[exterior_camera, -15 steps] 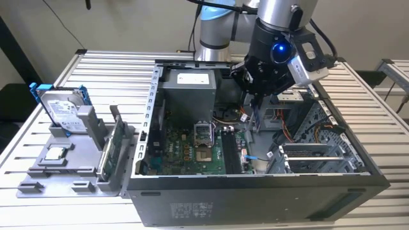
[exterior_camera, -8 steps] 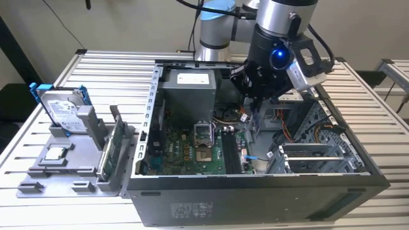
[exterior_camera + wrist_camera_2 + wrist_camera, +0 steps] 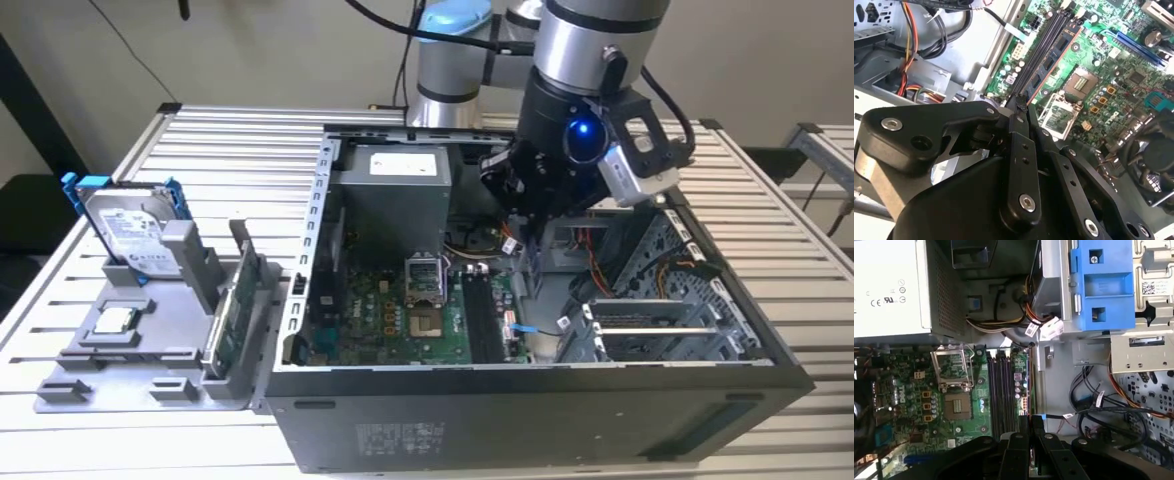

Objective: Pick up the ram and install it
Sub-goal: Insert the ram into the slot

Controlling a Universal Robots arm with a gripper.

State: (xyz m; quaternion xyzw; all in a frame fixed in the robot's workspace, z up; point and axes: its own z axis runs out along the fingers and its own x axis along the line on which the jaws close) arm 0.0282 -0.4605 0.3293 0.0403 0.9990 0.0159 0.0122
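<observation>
My gripper (image 3: 525, 235) reaches down into the open computer case (image 3: 534, 385), above the green motherboard (image 3: 400, 320). Its jaws are shut on the ram (image 3: 1056, 50), a slim dark strip with chips and a reddish edge that sticks out from the fingertips (image 3: 1020, 102). In the second wrist view the ram runs alongside the black memory slots (image 3: 1040, 47), just off to their side. In the first wrist view the gripper (image 3: 1029, 421) holds the ram (image 3: 1029, 390) edge-on as a thin line beside the slots (image 3: 1001, 390). I cannot tell whether it touches a slot.
The CPU socket (image 3: 958, 405) lies beside the slots, with the power supply (image 3: 394, 190) at the back. Cables (image 3: 1104, 405) and a blue drive bracket (image 3: 1101, 285) crowd the other side. A grey holder (image 3: 134, 345) outside the case carries a hard drive (image 3: 134, 235), a CPU chip (image 3: 118, 320) and a green board (image 3: 230, 310).
</observation>
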